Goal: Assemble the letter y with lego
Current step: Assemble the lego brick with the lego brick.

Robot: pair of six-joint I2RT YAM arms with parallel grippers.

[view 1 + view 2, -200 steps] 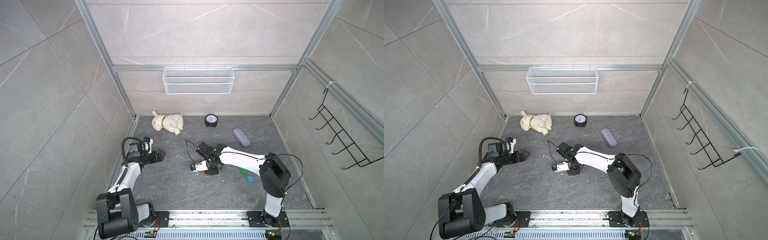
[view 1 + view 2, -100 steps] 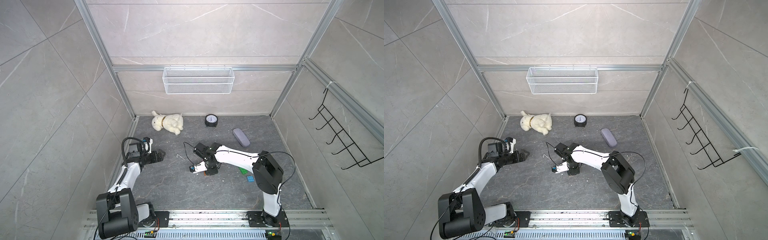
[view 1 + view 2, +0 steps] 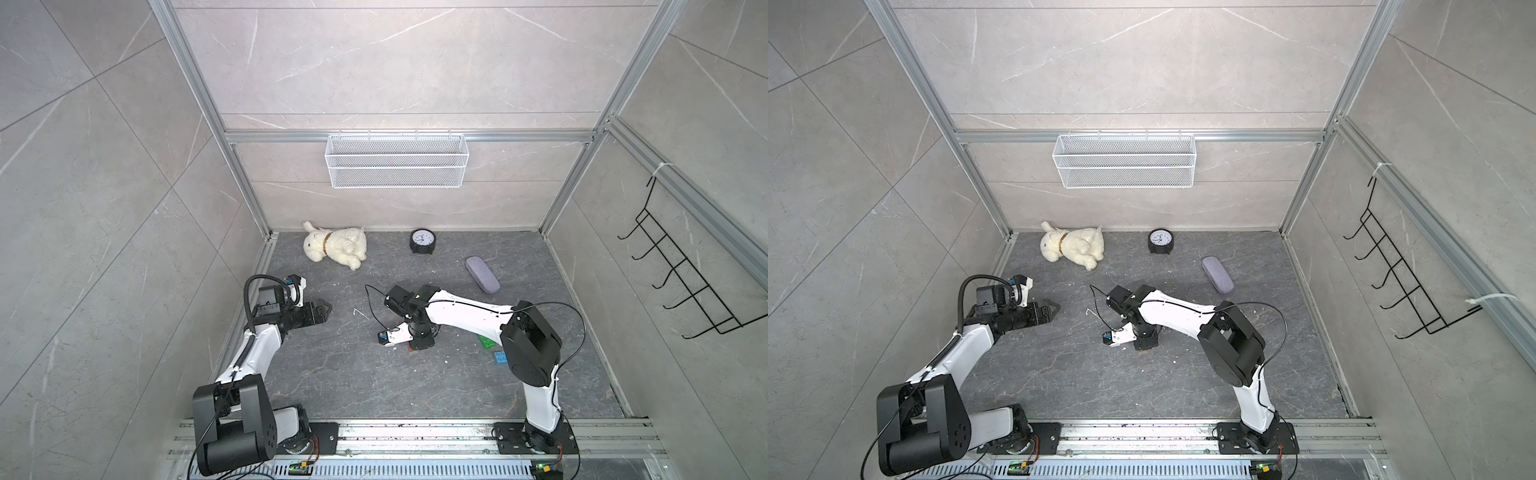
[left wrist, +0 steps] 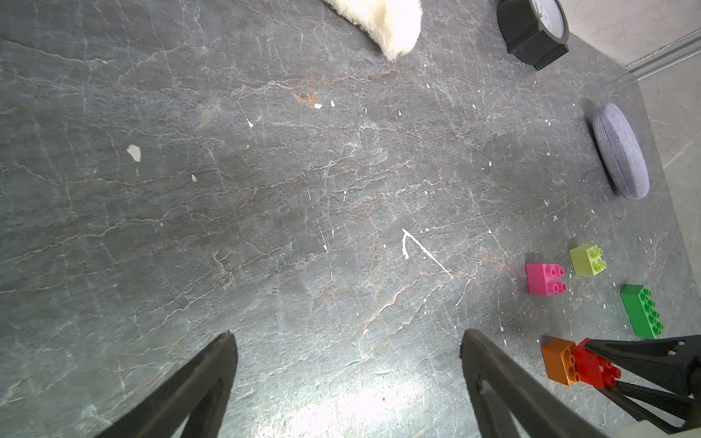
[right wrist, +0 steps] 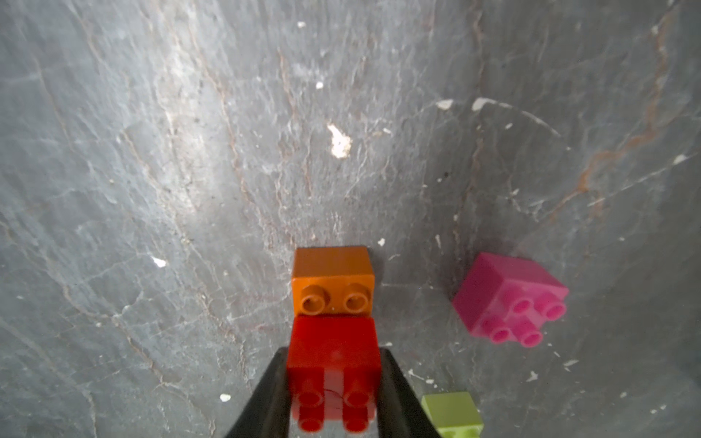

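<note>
The right gripper [image 5: 333,364] fingers [image 5: 394,383] are clamped on the two side faces of the red studded plastic brick [image 5: 333,341]. That brick is pressed onto the orange studded plastic brick [image 5: 333,265] with a one-row offset, leaving two orange studs exposed. This stepped pair is the only joined portion of the letter y. It sits low over the dark grey stone-pattern floor [image 5: 151,189], near the centre in both top views; contact with the floor cannot be confirmed.

Loose lego lies around the pair:
- The pink studded plastic brick [image 5: 504,288] is nearby and apart from it.
- The yellow-green studded plastic brick [image 5: 451,413] is just beside one finger.
- The long green studded plastic brick [image 4: 643,311] and the blue studded plastic brick [image 3: 500,357] lie toward the right arm's base.

The left gripper [image 4: 348,333] has its fingers [image 4: 216,364] spread wide over bare floor, well apart from the bricks.

Containers:
- The white wire mesh basket [image 3: 397,166] hangs on the back wall rail.
- The grey fabric glasses case [image 3: 482,274] lies closed on the floor, so its contents are hidden.
</note>
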